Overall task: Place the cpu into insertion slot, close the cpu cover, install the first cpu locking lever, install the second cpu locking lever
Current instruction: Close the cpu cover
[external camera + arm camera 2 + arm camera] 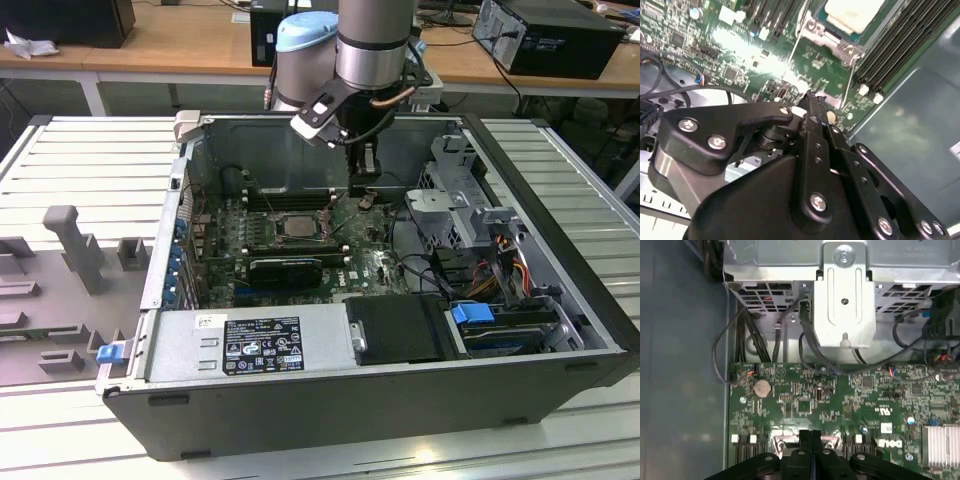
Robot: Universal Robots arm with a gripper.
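The cpu (298,226) lies flat in the insertion slot (318,236) on the green motherboard inside the open computer case. In the second wrist view its pale face (852,12) sits inside the silvery cpu cover (832,42), which lies down around it. A thin metal lever rod (800,30) runs along the cover's edge. My gripper (362,197) hangs just above the board, a short way to the exterior view's right of the slot. Its black fingers (810,432) are pressed together with nothing between them, as its tip (810,97) also shows.
Long black memory slots (900,45) flank the socket. A metal drive cage (845,300) with black cables (765,340) stands past the board's edge. A coin battery (762,387) and a heat sink (940,440) sit on the board. The power supply (250,340) fills the case's front.
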